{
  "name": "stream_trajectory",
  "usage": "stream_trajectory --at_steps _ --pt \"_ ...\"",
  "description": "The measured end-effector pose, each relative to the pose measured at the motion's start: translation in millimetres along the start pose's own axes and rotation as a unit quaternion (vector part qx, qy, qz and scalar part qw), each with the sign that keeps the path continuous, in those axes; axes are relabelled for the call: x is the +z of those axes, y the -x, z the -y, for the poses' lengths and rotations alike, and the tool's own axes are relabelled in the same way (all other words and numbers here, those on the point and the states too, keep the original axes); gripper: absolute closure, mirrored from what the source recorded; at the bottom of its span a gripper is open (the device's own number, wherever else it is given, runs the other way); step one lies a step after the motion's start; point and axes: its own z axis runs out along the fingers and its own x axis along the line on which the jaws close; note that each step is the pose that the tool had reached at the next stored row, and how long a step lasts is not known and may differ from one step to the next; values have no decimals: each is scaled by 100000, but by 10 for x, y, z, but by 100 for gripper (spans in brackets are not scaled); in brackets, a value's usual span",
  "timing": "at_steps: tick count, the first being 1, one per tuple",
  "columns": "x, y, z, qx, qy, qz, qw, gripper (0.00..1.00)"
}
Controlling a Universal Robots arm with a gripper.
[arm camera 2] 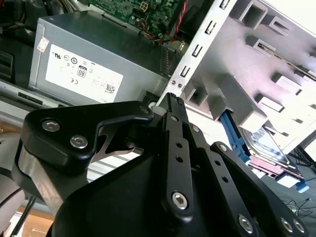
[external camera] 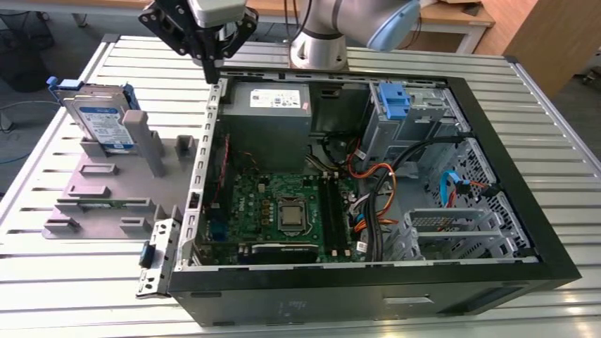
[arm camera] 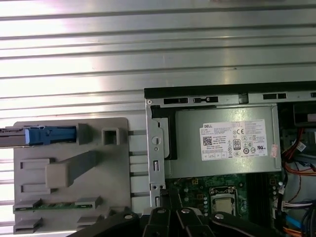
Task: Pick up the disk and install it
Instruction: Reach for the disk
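Note:
The disk (external camera: 98,118), silver-grey with a white and blue label and a blue carrier frame, stands on edge in the grey fixture (external camera: 112,190) at the exterior view's left. My gripper (external camera: 214,70) hangs shut with nothing in it, above the open computer case's back left corner, to the right of the disk and apart from it. In the second wrist view the black fingers (arm camera 2: 173,128) meet at the tip, and the disk (arm camera 2: 269,148) lies beyond them. In the first wrist view the disk's blue carrier (arm camera: 47,134) shows edge-on at the fixture (arm camera: 69,173).
The open case (external camera: 376,274) holds a grey power-supply box (external camera: 272,105), a motherboard (external camera: 281,211), cables and a metal drive cage (external camera: 451,225). A blue plastic tab (external camera: 395,102) sits at the case's back right. The slatted metal table (external camera: 75,296) lies all around.

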Motion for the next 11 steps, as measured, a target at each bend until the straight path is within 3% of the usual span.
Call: stream_trajectory --at_steps 11 --pt "7 -221 17 2 0 0 100000 89"
